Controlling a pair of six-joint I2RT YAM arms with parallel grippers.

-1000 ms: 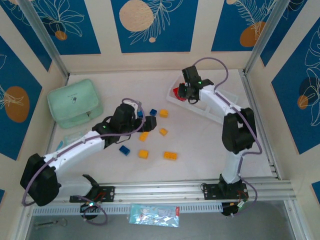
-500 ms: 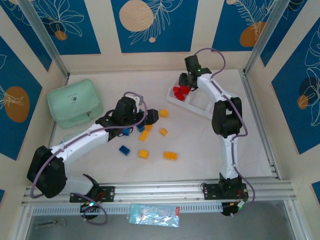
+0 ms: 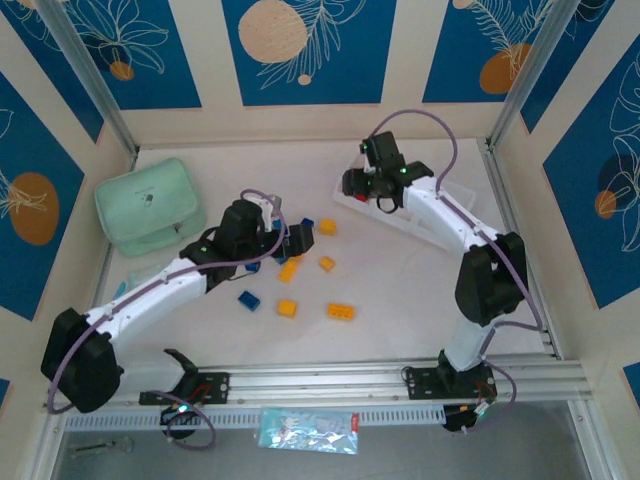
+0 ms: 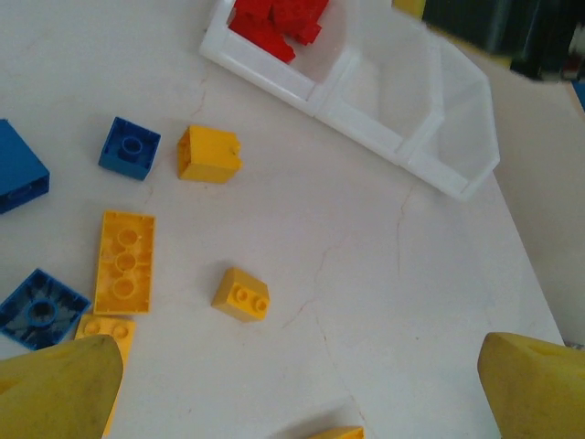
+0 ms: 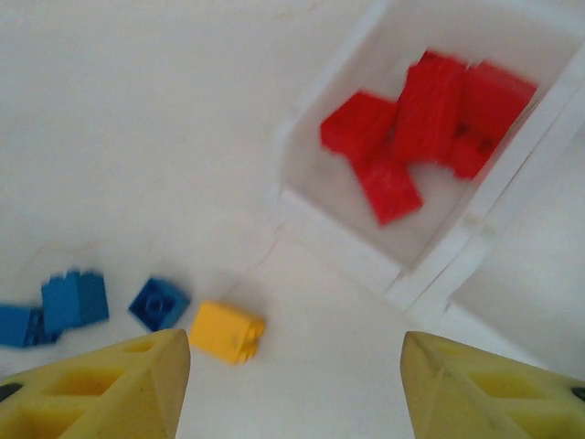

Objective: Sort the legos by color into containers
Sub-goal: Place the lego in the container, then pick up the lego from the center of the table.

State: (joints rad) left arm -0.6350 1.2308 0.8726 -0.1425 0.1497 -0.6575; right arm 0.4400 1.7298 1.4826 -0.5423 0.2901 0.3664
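Several red legos (image 5: 422,123) lie in the end compartment of the white tray (image 5: 334,233); the left wrist view also shows those red legos (image 4: 274,23) and the tray's two bare compartments (image 4: 430,119). My right gripper (image 5: 297,384) hangs open and empty just left of that end (image 3: 360,186), above a yellow lego (image 5: 228,331) and a blue lego (image 5: 158,303). My left gripper (image 4: 297,393) is open over the loose pile (image 3: 287,240). A small yellow lego (image 4: 241,294) lies ahead of it, with a yellow plate (image 4: 123,260) and blue bricks (image 4: 129,146) to the left.
A mint green zip case (image 3: 150,205) sits at the far left. More loose bricks lie on the mat nearer the bases: yellow (image 3: 340,312), yellow (image 3: 287,308), blue (image 3: 249,300). A plastic bag (image 3: 308,430) lies below the front rail.
My right gripper has gone from partly open to wider open and moved left off the red compartment. The left gripper has shifted slightly over the pile.
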